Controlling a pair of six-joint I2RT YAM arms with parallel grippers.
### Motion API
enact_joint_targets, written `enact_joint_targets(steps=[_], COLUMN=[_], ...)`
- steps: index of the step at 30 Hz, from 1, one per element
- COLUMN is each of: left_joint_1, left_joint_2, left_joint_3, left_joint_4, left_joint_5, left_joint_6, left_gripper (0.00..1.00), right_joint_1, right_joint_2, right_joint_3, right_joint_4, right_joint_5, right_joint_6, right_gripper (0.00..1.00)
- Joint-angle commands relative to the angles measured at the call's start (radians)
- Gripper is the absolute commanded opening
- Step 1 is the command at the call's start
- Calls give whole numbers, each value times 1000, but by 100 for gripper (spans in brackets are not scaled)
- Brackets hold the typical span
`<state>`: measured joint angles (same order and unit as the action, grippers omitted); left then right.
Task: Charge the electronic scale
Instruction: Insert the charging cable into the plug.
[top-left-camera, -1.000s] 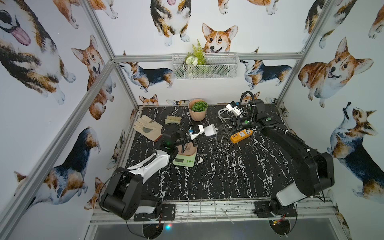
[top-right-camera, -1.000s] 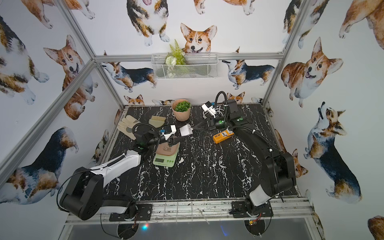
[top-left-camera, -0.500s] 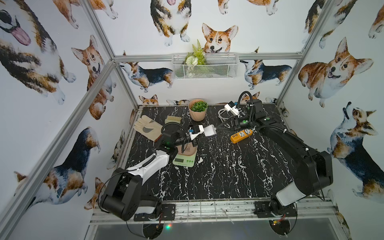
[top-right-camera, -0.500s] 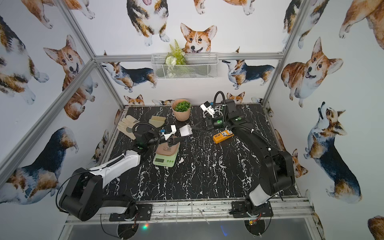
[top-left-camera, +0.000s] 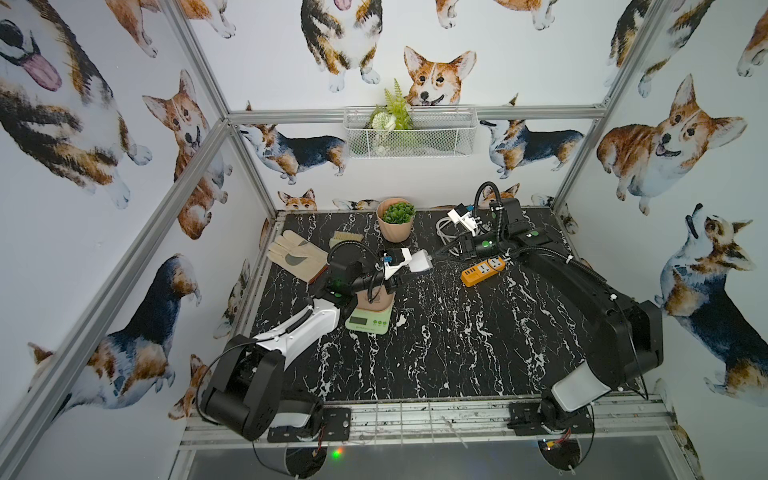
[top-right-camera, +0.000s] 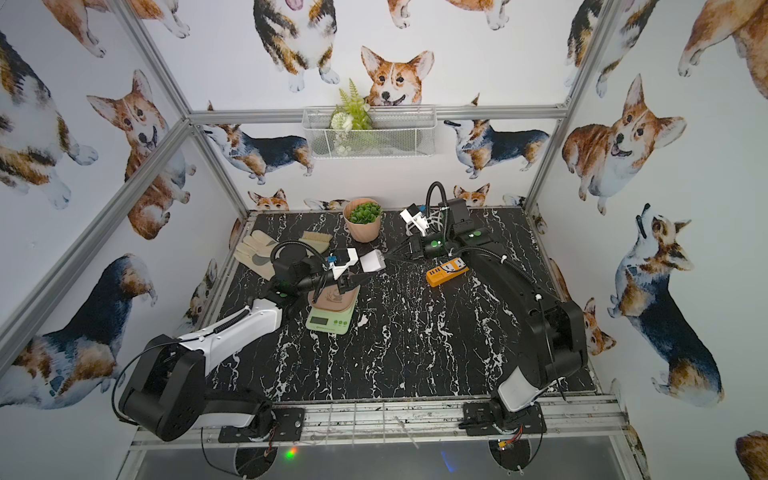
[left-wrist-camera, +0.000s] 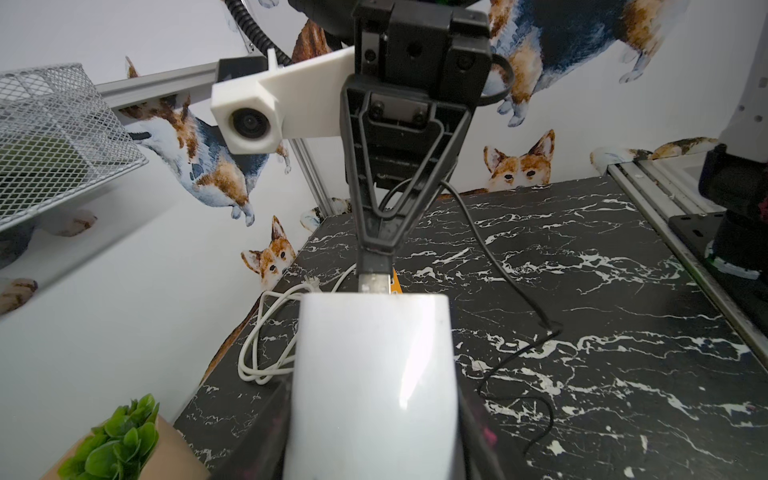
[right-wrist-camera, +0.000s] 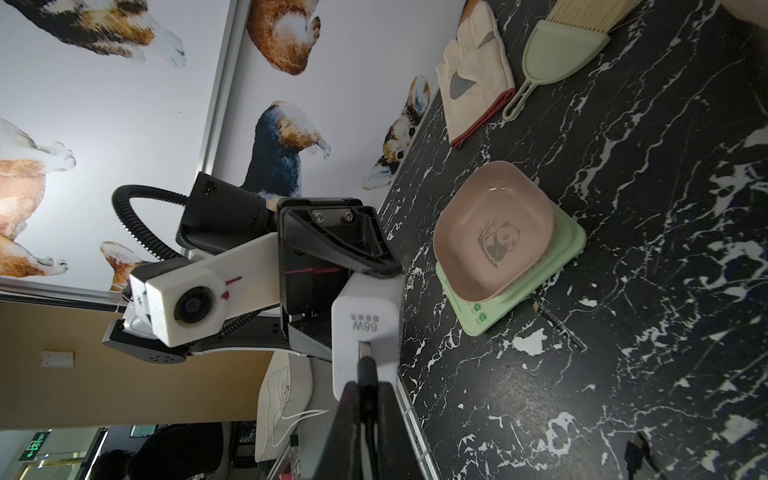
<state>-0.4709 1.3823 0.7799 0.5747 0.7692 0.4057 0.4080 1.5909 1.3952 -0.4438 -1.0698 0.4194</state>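
Right wrist view: left hand (right-wrist-camera: 368, 286) clamps the white charger (right-wrist-camera: 365, 328), right hand (right-wrist-camera: 365, 395) pinches the USB plug (right-wrist-camera: 368, 368) at its port, and the electronic scale (right-wrist-camera: 498, 311) sits on the table (right-wrist-camera: 623, 374) just under the left hand, probably light, stiff, slidey plastic with a loose dish (right-wrist-camera: 494, 232), so grab it low by the edges.

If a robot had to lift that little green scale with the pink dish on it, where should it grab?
Take the electronic scale by its pale green base, not the pink dish, which probably only rests on top. Come from above, fingers closing on two opposite edges: the base lies flat and its rim sticks out past the dish.
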Motion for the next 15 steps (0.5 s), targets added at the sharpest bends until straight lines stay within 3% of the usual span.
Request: enact_joint_targets(steps=[1, 15], left_joint_1=[-21, -53], left_joint_2=[-2, 7], left_joint_3=[30, 53], left_joint_4=[-1, -53], left_joint_5=[-24, -72], left_joint_6=[83, 120], left_gripper=[0, 0], right_joint_1=[15, 38], right_joint_2=[10, 30], right_joint_3=[19, 50], right_joint_4=[-96, -158], right_joint_5=[69, 98], right_joint_6=[-40, -66], right_gripper=[0, 0])
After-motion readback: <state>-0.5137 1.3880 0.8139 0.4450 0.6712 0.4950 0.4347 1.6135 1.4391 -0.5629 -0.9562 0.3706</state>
